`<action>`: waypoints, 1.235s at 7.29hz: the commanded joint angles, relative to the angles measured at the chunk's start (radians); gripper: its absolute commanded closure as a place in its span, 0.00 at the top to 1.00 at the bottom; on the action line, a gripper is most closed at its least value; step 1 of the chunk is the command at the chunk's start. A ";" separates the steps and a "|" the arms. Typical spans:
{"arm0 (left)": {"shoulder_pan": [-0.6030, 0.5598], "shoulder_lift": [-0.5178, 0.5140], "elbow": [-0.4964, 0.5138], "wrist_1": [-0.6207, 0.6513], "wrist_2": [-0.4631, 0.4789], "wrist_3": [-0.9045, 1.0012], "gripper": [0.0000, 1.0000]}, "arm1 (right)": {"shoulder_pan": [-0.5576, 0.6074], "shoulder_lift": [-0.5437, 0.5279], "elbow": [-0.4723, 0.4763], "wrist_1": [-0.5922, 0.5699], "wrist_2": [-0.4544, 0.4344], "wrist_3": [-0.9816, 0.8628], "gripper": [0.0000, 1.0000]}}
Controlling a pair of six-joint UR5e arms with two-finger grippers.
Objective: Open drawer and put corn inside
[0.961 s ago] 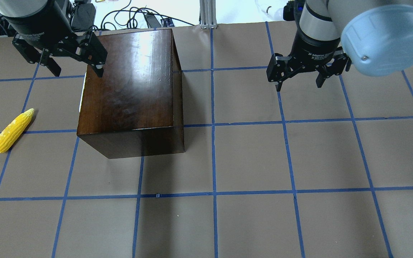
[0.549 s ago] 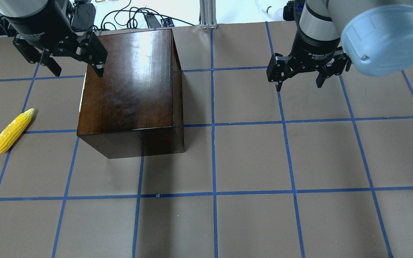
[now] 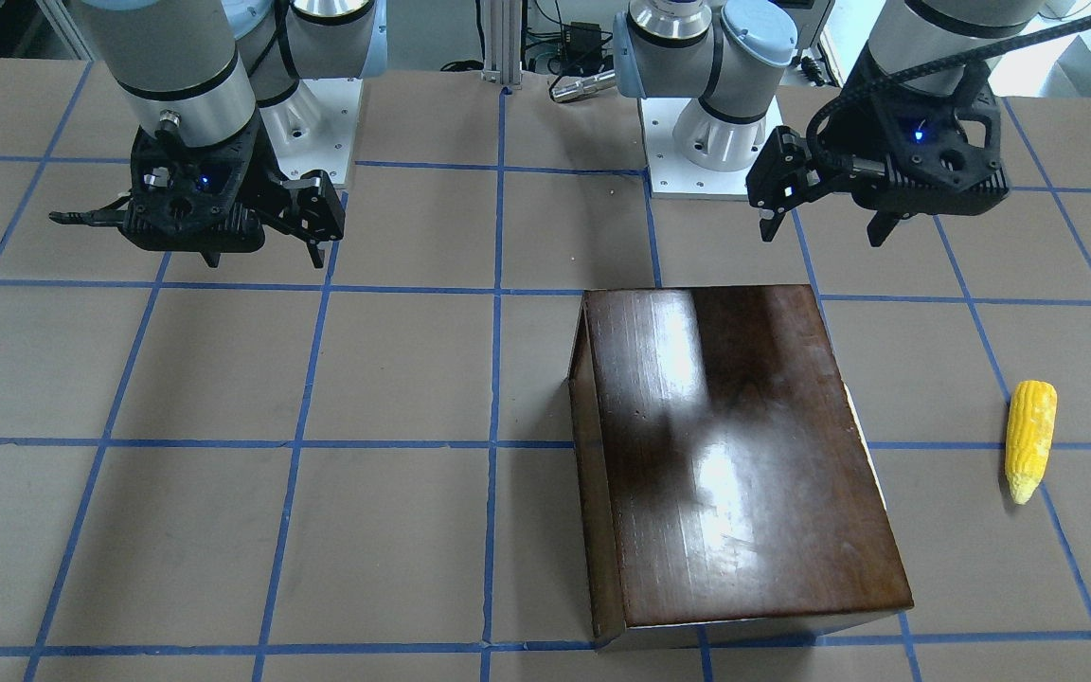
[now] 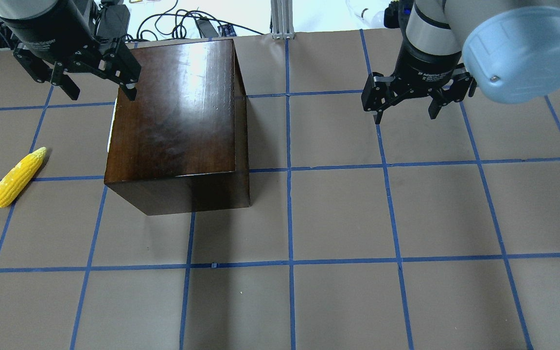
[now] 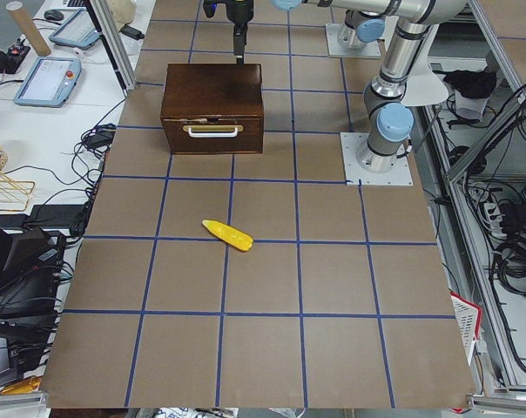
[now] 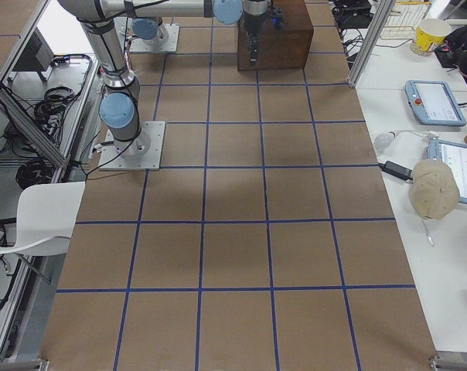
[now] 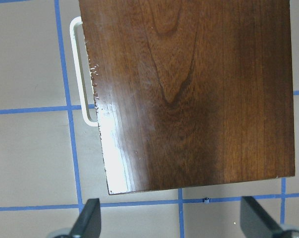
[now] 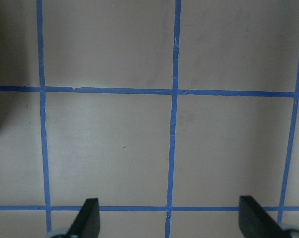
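black two-finger left gripper point(image 4: 101, 92): held pointing straight down at the far left, fingers spread wide | black two-finger right gripper point(image 4: 405, 115): held pointing straight down at the far right, fingers spread wide | silver-grey tubular right arm point(image 4: 430, 29): wrist kept vertical, pale blue joint cap turned towards the overhead camera

The corn point(image 4: 16, 177) lies on the table point(image 4: 358, 218), left of the box point(image 4: 178, 116).

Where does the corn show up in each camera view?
Exterior front-facing: corn at far right, mid-height.
Overhead exterior: corn at far left, mid-height.
Exterior left: corn near centre, nearer the camera than the box.
Exterior right: not in it.
Left wrist-mounted: not in it.
Right wrist-mounted: not in it.
Shared landmark: the dark wooden box; the corn lies apart from it, on the robot's left.
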 commanded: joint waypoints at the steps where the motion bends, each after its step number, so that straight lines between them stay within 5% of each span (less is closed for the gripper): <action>1: 0.058 -0.073 -0.003 0.027 -0.003 0.008 1.00 | 0.000 0.000 0.000 0.000 0.000 0.000 1.00; 9: 0.312 -0.296 -0.012 0.191 -0.105 0.407 1.00 | 0.000 0.000 0.000 0.000 0.000 0.000 1.00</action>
